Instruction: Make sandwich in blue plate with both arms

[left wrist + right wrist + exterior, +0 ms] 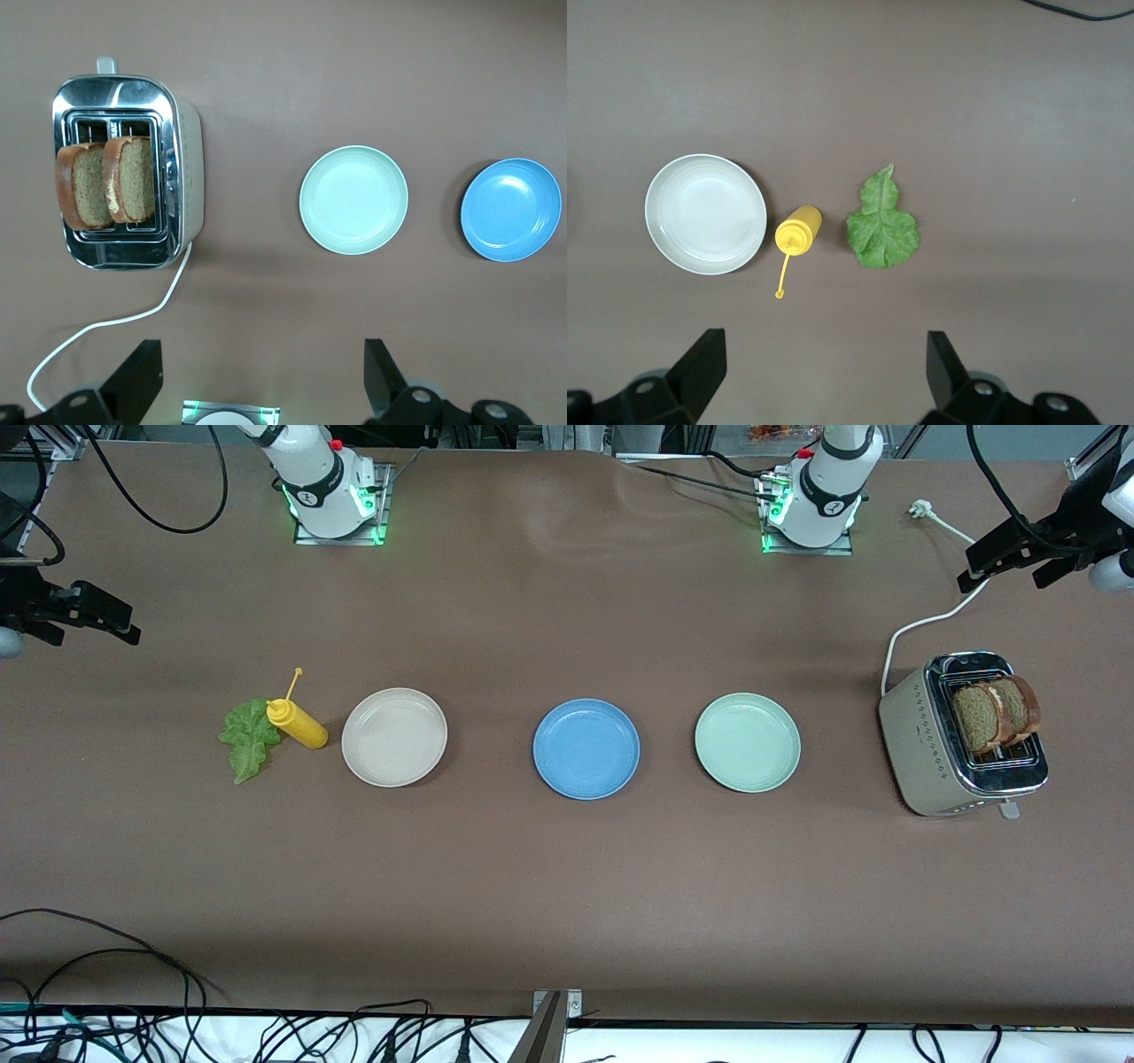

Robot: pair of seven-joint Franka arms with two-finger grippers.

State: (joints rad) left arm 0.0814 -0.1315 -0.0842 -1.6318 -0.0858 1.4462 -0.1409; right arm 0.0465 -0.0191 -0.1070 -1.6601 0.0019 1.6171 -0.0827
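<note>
The blue plate (586,748) (511,210) lies bare in the middle of the table. Two brown bread slices (979,717) (84,186) stand upright in the toaster (921,753) (186,168) at the left arm's end. A green lettuce leaf (250,737) (882,226) lies flat at the right arm's end. My left gripper (1001,576) (263,363) hangs open and holds nothing, high over the toaster's white cable (921,624). My right gripper (97,638) (824,354) is open and holds nothing, high over the table edge at the right arm's end.
A beige plate (394,737) (705,213) and a mint-green plate (747,742) (353,200) flank the blue plate. A yellow squeeze bottle (299,724) (799,230) stands upright between the lettuce and the beige plate. Cables run along the table's near edge.
</note>
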